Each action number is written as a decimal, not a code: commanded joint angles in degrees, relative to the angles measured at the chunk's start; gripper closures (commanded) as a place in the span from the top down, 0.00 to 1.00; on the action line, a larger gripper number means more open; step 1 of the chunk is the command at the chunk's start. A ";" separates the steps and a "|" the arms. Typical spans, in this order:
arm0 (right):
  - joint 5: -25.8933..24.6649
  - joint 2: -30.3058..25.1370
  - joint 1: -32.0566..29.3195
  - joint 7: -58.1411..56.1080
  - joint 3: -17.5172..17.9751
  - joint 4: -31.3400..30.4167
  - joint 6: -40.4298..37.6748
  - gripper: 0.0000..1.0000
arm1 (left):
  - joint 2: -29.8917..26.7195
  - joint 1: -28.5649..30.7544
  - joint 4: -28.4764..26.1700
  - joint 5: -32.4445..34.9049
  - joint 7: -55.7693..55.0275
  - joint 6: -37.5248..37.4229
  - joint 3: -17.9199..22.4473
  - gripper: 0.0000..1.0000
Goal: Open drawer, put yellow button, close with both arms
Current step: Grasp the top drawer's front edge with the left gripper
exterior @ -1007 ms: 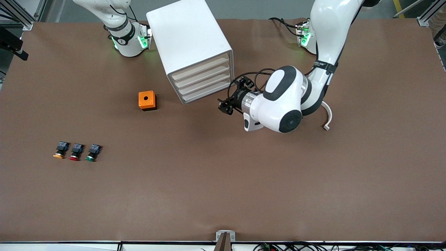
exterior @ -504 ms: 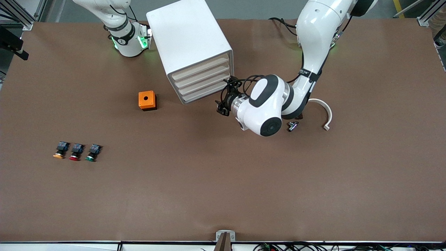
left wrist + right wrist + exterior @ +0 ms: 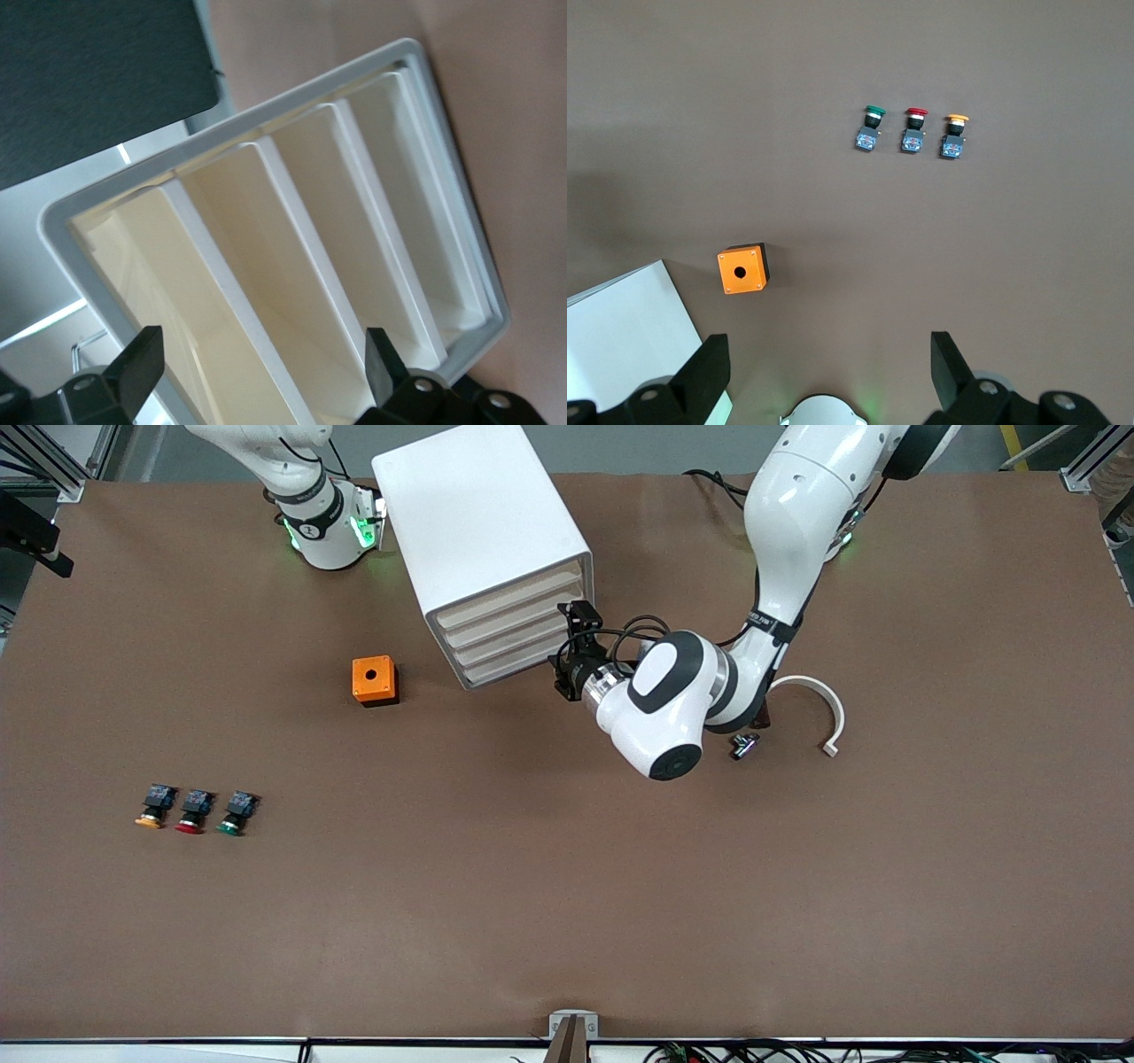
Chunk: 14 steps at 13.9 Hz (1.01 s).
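Brown bench point(image 3: 567, 886): my left end effector point(image 3: 567, 657), fingers apart, at cabinet point(image 3: 483, 540) front. Opening step; next, hook top drawer point(image 3: 509, 600). Right end effector point(image 3: 824, 372) apart, waiting.

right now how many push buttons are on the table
3, in a row toward the right arm's end of the table: yellow button at the end, red button in the middle, green button nearest the orange box.
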 commanded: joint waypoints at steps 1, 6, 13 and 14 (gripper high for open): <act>0.11 -1.21 -0.66 0.17 0.54 -0.86 -0.03 1.00 | 2.81 -0.22 1.04 -3.26 -4.38 -3.06 0.27 1.00; 0.11 -1.21 -0.66 0.17 0.54 -0.95 -0.12 1.00 | 3.35 -1.10 -0.01 -5.99 -7.38 -7.63 0.27 0.98; 0.11 -1.21 -0.57 0.17 0.63 -0.86 -0.21 1.00 | 4.14 -1.97 -2.47 -6.00 -8.17 -8.43 -0.52 0.55; 0.11 -1.21 -0.48 0.17 0.63 -0.86 -0.29 1.00 | 4.23 -2.15 -2.91 -6.00 -8.08 -9.13 -0.87 0.53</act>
